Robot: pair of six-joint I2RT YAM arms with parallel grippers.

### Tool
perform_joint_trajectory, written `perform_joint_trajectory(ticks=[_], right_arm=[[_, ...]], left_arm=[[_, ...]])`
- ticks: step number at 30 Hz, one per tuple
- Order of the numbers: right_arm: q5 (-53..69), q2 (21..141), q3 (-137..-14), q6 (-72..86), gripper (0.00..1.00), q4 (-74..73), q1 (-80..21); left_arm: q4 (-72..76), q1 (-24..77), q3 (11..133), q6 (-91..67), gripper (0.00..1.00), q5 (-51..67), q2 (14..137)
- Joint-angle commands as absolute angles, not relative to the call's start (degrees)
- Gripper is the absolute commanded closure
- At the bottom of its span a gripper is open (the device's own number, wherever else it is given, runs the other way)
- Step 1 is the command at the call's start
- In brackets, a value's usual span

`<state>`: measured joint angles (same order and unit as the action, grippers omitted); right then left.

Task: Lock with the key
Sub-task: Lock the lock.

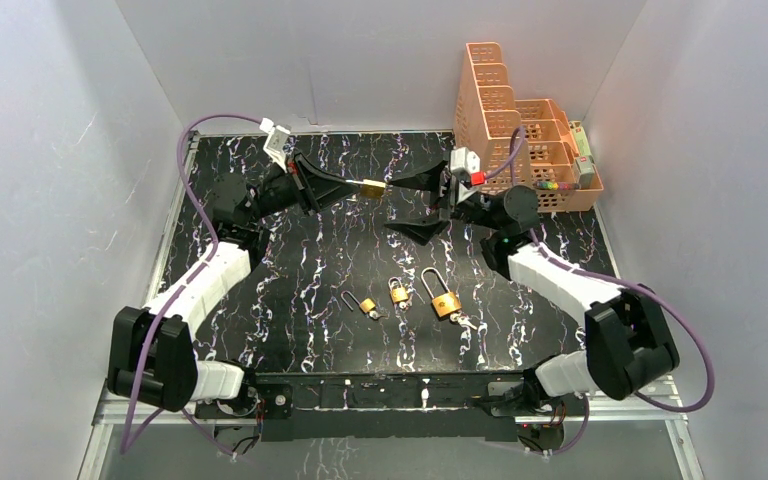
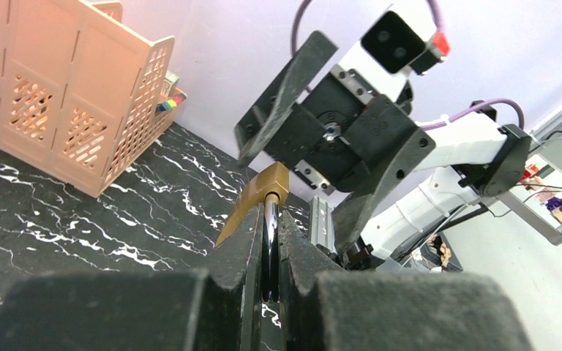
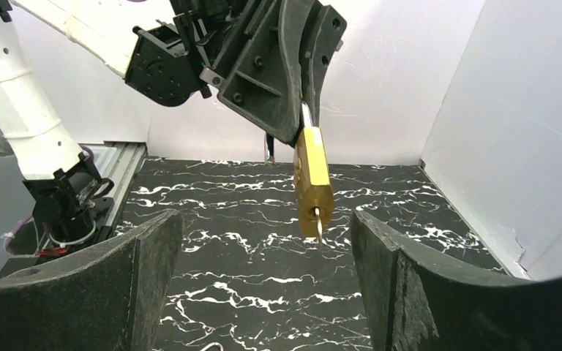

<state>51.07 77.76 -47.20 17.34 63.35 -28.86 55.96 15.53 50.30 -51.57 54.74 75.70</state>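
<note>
My left gripper (image 1: 355, 188) is shut on the steel shackle (image 2: 271, 234) of a brass padlock (image 1: 372, 187) and holds it in the air at the back centre. In the right wrist view the padlock (image 3: 313, 183) hangs from the left fingers, and a thin silver key (image 3: 319, 228) sticks out of its keyhole. My right gripper (image 1: 410, 205) is open, its jaws wide apart, facing the padlock's key end at close range. In the right wrist view the right gripper (image 3: 263, 223) holds nothing and the key lies between and beyond its fingers.
Three more brass padlocks (image 1: 368, 306) (image 1: 398, 292) (image 1: 445, 303) lie on the black marbled table near the front centre, with a key (image 1: 466, 322) by the largest. An orange slotted organiser (image 1: 515, 130) stands at the back right. White walls enclose the table.
</note>
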Motion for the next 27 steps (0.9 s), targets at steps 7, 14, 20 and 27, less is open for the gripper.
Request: perform_joint_trajectory(ticks=[7,14,20,27], right_arm=[[51.8,83.6,-53.3,21.5,0.11,75.6,-31.9],[53.1,86.4,-55.7,25.2,0.3,79.6,-32.5],[56.6,88.3,-60.8,28.3,1.0,71.7,-32.5],[60.6,83.3,-62.1,29.8,1.0,55.9,-25.3]], left_arm=[[65.0,16.2,51.4,-52.7,1.0,55.5,71.3],[65.4,16.4,51.4,-52.4,1.0,55.7,71.2],[65.4,16.4,51.5,-51.7,1.0,55.5,71.3],[54.9,11.3,51.4,-47.4,0.02,56.3,66.0]])
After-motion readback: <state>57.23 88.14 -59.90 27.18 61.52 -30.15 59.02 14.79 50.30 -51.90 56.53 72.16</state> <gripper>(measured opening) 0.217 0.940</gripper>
